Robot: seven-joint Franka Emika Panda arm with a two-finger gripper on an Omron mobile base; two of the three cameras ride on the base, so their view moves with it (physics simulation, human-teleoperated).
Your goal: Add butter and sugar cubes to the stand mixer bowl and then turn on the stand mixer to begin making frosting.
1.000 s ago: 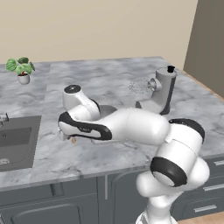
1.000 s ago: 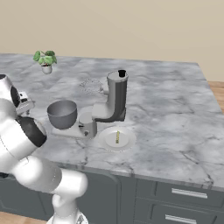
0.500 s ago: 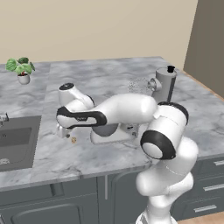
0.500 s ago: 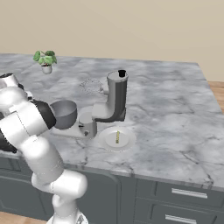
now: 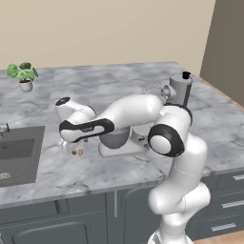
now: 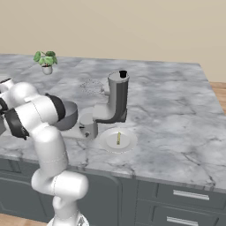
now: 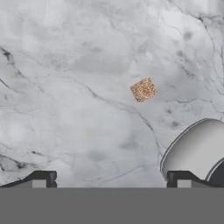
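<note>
**Wide jaws over a lone sugar cube, beside the bowl**

Hovering low over the marble desk with jaws spread wide and empty, gripper aimed down at one sugar cube. Lying flat on bare stone, apart from everything, just beside the stand mixer bowl; seen from the left base as a tan speck below the hand. Only one cube told apart for sure. Probably held this wide to straddle the cube before closing.

Parked on its whitish base, the stand mixer, head upright, bowl seated in front. Resting on a white plate right of the mixer, the butter, well apart from the hand.

Open stone all around the cube, so free room for descent. Nearest obstacles: bowl wall on one side, sink edge further left, front desk edge close below.
</note>
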